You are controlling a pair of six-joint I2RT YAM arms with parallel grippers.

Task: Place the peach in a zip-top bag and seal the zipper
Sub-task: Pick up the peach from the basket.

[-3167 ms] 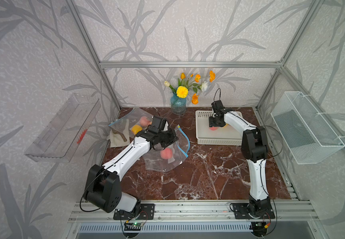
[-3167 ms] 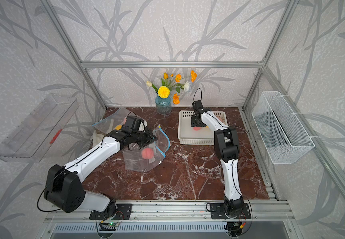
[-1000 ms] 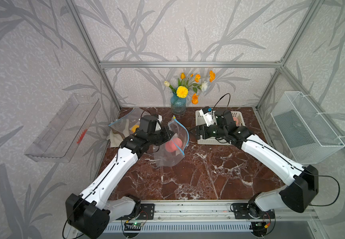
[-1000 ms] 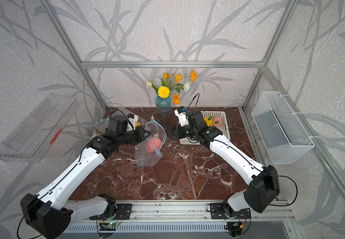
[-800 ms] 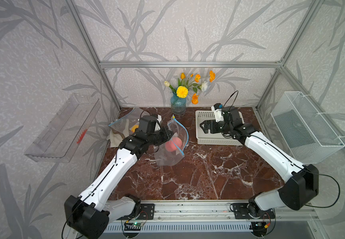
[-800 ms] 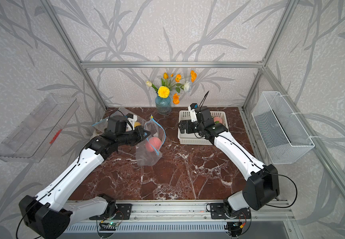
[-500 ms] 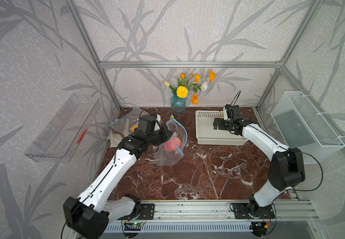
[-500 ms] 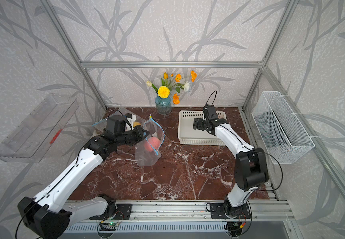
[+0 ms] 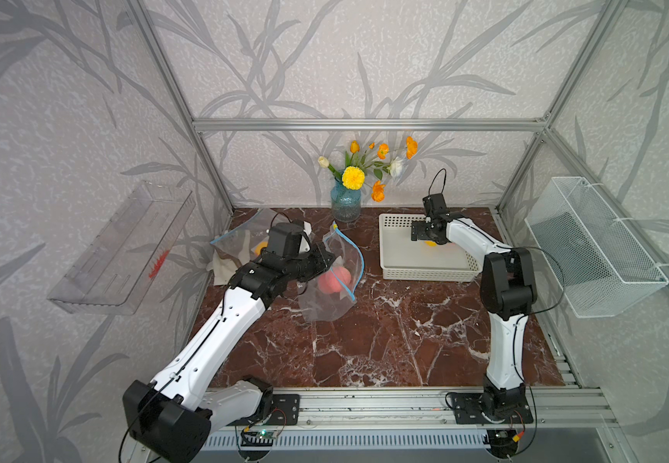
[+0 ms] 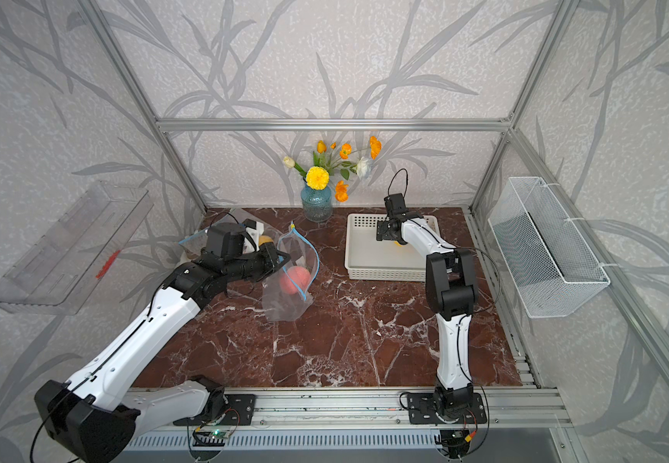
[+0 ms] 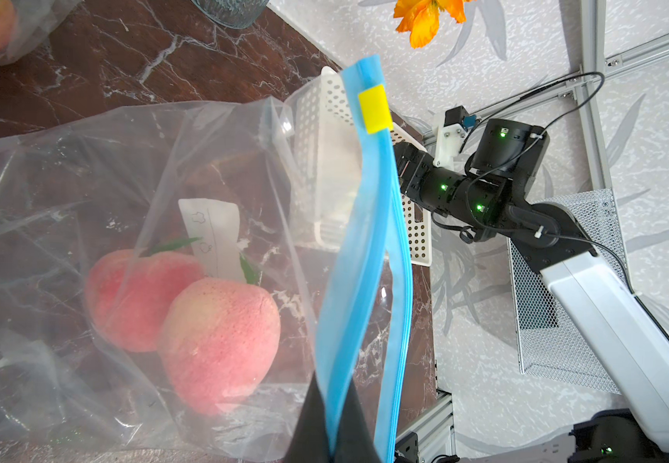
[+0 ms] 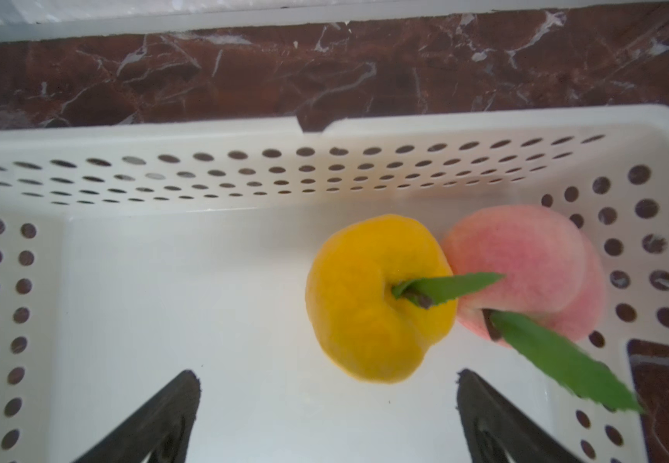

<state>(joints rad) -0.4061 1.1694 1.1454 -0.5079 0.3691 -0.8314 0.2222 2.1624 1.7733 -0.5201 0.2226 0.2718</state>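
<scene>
Clamped by left gripper (image 11: 330,436): blue zipper strip (image 11: 364,248) of crinkly clear plastic zip-top bag (image 11: 64,160), two fuzzy pink peaches (image 11: 220,340) inside. Over perforated white plastic basket (image 12: 244,172), right gripper (image 12: 324,385) spread wide, empty.

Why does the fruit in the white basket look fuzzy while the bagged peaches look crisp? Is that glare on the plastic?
Right wrist view: the yellow fruit, pink peach and basket are soft, out of focus. Left wrist view: the bagged peaches are sharp; the bag carries white glare streaks. Both top views: evenly lit, only soft shadows.
</scene>
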